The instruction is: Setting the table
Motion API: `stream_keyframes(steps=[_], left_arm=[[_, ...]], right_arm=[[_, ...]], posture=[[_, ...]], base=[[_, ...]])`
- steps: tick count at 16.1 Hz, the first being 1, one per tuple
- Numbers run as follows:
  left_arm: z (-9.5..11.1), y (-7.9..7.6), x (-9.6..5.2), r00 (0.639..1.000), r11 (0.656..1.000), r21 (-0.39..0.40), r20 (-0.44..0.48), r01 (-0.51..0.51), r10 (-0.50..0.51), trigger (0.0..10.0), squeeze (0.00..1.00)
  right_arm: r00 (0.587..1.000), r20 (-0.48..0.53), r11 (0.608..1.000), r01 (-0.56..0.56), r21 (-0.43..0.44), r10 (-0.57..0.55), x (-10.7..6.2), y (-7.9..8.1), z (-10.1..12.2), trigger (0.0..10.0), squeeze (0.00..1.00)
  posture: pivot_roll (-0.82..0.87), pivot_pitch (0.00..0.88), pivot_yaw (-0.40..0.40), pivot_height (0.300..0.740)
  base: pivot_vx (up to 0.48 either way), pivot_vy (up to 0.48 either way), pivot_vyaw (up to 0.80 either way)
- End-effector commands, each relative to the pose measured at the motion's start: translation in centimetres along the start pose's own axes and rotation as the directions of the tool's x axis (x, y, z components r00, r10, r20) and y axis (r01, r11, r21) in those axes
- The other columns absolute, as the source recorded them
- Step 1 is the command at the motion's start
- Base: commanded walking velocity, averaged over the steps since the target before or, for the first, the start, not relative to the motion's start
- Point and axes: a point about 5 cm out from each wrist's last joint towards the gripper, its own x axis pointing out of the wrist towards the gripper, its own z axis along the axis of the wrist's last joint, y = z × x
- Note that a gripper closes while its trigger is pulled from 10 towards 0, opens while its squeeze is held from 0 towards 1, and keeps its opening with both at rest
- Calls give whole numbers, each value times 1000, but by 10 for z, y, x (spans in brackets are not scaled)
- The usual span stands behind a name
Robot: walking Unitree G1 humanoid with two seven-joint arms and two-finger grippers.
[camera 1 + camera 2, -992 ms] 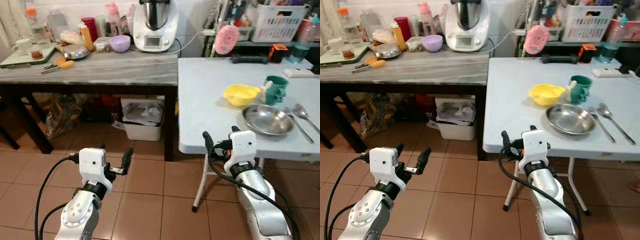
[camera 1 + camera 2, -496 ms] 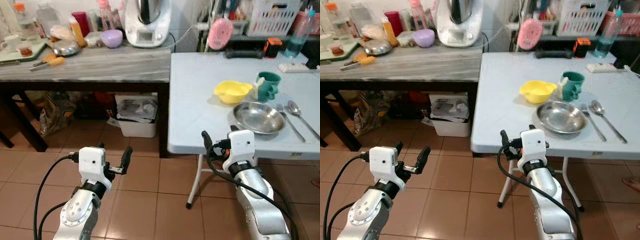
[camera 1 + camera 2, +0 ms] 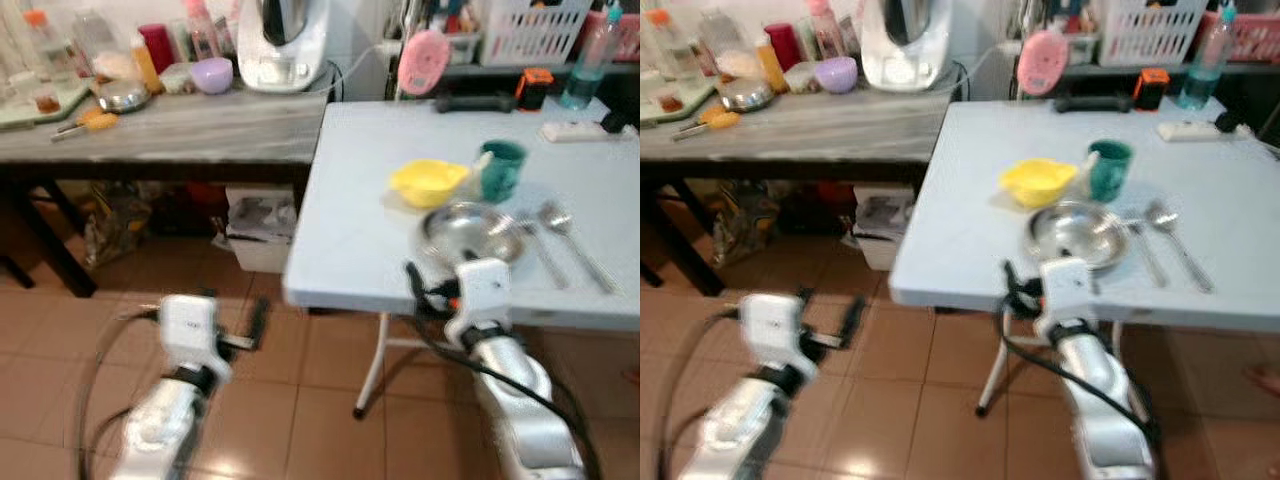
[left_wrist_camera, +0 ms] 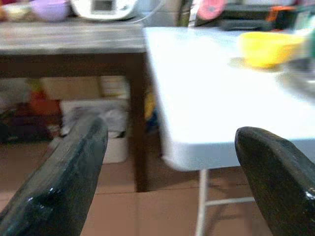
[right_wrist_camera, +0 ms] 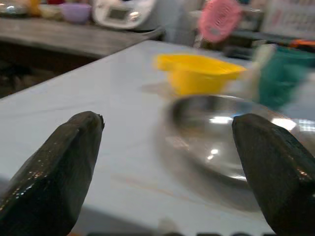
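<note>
On the pale blue folding surface (image 3: 360,230), right of centre, a yellow plastic bowl (image 3: 428,182), green cup (image 3: 500,169), steel plate (image 3: 470,230) and what seem, through blur, a fork and a spoon (image 3: 560,225) are already laid. Both the left claw (image 4: 167,162) and the right claw (image 5: 167,162) are spread apart, empty.

A purple bowl (image 3: 212,74) and white kitchen appliance (image 3: 283,45) stand on the grey tabletop (image 3: 180,125); a white bin (image 3: 253,232) sits beneath.

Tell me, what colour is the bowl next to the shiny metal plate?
Yellow plastic bowl, clearest in the right eye view.
</note>
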Motion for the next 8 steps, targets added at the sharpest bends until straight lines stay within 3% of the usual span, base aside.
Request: stream_keyframes(steps=[1,8], left_arm=[[2,9,-1,1000,999,31,-4,-22,22,10000,0],[2,8,-1,1000,999,36,-5,-15,15,10000,0]], right_arm=[[1000,14,1000,-4,8,4,3,4,3,10000,0],[1000,15,1000,2,10,-2,2,4,2,10000,0]], posture=[[-137,0,73,740],[-139,0,77,740]], base=[[0,-480,0],[0,-462,0]])
